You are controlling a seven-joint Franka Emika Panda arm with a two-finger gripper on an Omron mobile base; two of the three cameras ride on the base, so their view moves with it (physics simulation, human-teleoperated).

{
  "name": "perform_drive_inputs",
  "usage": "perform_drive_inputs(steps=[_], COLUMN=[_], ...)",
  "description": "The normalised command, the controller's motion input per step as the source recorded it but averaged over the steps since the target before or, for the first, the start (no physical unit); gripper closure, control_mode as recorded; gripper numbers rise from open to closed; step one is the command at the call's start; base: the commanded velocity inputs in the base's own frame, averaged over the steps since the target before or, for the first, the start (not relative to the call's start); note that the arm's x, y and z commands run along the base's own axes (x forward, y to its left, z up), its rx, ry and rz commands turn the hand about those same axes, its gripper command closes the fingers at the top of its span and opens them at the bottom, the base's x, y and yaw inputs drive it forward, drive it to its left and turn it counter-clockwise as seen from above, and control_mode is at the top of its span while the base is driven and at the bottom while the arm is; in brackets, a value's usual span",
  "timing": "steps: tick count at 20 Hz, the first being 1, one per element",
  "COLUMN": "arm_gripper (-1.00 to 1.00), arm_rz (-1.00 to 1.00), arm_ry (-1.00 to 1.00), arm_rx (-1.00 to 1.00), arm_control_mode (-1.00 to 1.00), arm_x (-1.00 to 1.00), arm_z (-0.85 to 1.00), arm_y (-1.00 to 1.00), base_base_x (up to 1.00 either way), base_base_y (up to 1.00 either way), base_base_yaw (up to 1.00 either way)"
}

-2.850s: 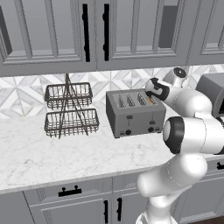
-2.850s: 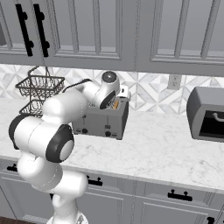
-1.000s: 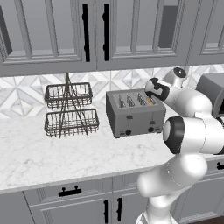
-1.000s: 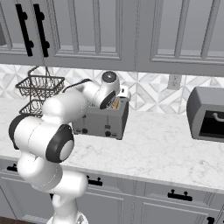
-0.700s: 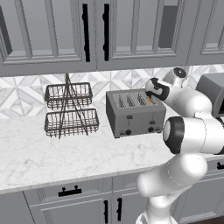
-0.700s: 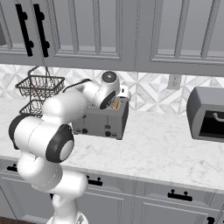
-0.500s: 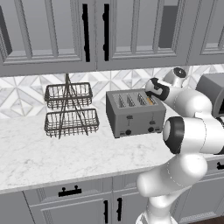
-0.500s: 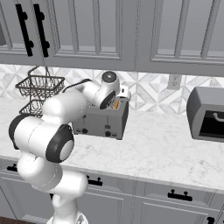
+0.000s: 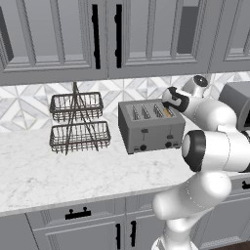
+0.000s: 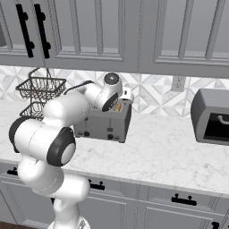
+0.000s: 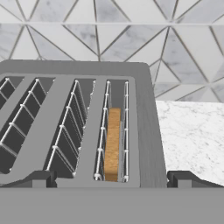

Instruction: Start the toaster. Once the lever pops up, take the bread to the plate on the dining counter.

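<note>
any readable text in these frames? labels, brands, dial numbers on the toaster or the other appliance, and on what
None: no legible word, brand, number or sign in any view.
toaster: plain grey front; black knobs and levers carry no visible markings.
darker grey appliance: no visible label.
wall outlet: blank.
cabinet doors: unmarked.
bread in the slot: no print.
</note>
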Motion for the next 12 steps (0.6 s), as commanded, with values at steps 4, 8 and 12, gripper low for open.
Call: perform_drive_inputs(steps=[4,8,12], arm_gripper=[-1.0,-1.0,-1.0], arm_rz=[0.0,0.0,0.0], arm_ry=[0.0,0.0,0.0], arm_rx=[0.0,0.0,0.0], arm_control_mode=[-1.0,-1.0,-1.0], arm_x=[0.0,0.0,0.0], arm_z=[0.0,0.0,0.0], arm_y=[0.0,0.0,0.0], base_base_x=[0.0,0.0,0.0], base_base_y=[0.0,0.0,0.0], base_base_yaw=[0.0,0.0,0.0])
